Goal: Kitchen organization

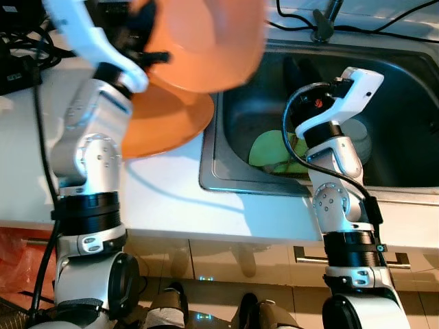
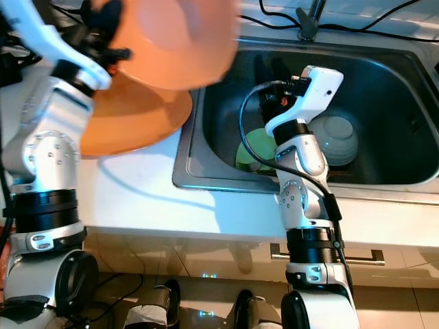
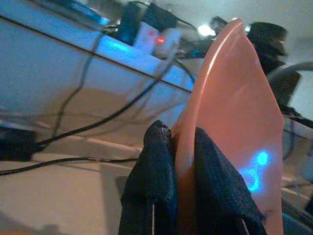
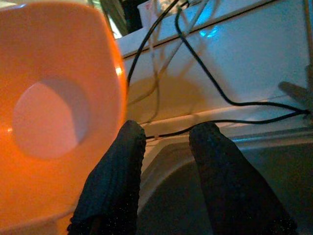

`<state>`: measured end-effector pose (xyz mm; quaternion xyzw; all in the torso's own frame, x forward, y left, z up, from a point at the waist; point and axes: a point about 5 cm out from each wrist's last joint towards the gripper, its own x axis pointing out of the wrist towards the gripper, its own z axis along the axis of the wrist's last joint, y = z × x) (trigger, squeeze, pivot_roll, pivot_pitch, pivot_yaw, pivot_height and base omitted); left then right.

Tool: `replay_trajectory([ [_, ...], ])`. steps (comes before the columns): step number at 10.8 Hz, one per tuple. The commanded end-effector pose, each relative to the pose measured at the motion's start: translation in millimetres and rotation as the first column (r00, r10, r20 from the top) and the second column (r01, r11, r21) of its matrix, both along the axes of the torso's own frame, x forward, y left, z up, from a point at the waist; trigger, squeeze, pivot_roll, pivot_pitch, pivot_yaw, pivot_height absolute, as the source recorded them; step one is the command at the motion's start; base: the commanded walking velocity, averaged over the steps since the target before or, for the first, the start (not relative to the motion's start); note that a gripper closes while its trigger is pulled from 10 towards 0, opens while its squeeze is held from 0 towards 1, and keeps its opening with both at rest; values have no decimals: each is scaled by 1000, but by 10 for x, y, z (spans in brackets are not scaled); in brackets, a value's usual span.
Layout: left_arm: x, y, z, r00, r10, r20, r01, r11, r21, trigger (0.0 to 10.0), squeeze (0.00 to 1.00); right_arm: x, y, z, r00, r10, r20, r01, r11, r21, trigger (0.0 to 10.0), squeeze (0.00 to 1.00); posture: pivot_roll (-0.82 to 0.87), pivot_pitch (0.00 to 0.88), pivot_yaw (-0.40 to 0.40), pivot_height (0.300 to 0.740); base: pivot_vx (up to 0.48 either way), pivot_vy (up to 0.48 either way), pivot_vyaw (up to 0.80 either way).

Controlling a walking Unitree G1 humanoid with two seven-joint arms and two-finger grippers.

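My left gripper [image 3: 183, 161] is shut on the rim of an orange bowl [image 1: 206, 41], which is held tilted in the air over the counter's left side and the sink's left edge. Below it, a second orange dish [image 1: 164, 123] rests on the white counter [image 1: 158, 199]. My right gripper [image 4: 166, 142] is open over the steel sink [image 1: 223, 175], with nothing between its fingers. In the right wrist view the raised orange bowl [image 4: 54, 112] shows its inside. A green plate [image 2: 250, 147] and a pale grey bowl [image 2: 336, 137] lie in the sink basin beside my right arm.
A faucet [image 1: 326, 20] stands behind the sink, and black cables [image 1: 384, 27] run along the back of the counter. Dark electronics [image 1: 17, 62] sit at the far left. A drawer handle [image 2: 357, 255] is on the cabinet front below.
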<state>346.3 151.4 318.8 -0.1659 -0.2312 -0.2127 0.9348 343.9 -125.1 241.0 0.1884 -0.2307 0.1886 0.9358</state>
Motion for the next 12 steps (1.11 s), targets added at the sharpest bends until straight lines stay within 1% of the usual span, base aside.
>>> replay_trajectory([
  [1, -72, -26, 64, 997, -31, 66, 28, 999, 35, 10000, 0, -66, -7, 28, 998, 57, 27, -58, 998, 14, 10000, 0, 113, 178, -4, 740, 0, 0, 0],
  [2, -78, -37, 60, 996, -42, 74, 38, 998, 54, 10000, 0, -102, 15, 41, 994, 101, 45, -101, 995, 12, 10000, 0, 114, 181, -4, 740, 0, 0, 0],
  [5, -73, -6, 28, 997, -34, 69, 29, 997, 68, 10000, 0, -141, 17, 43, 989, 139, 53, -139, 990, 6, 10000, 0, 117, 191, -8, 740, 0, 0, 0],
  [6, -78, -3, 23, 996, -41, 74, 35, 996, 77, 10000, 0, -153, 13, 46, 986, 157, 51, -157, 988, 6, 10000, 427, 118, 199, -12, 740, 0, 0, 0],
  [7, -78, -8, 25, 996, -48, 77, 42, 996, 79, 10000, 0, -156, 17, 38, 985, 164, 47, -164, 986, -3, 10000, 353, 117, 199, -14, 740, 0, 0, 0],
  [8, -91, -34, 20, 994, -77, 81, 69, 994, 90, 10000, 0, -160, 19, 20, 985, 166, 39, -166, 986, -13, 10000, 0, 118, 201, -14, 740, 0, 0, 0],
  [9, -118, -69, 20, 989, -113, 93, 104, 990, 99, 10000, 0, -161, 21, 11, 986, 165, 35, -165, 986, -17, 10000, 0, 117, 202, -14, 740, 0, 0, 0],
  [12, -158, -103, 38, 981, -154, 116, 143, 985, 100, 10000, 0, -159, 31, 1, 986, 166, 27, -166, 986, -22, 10000, 0, 118, 204, -15, 740, 0, 0, 0],
])
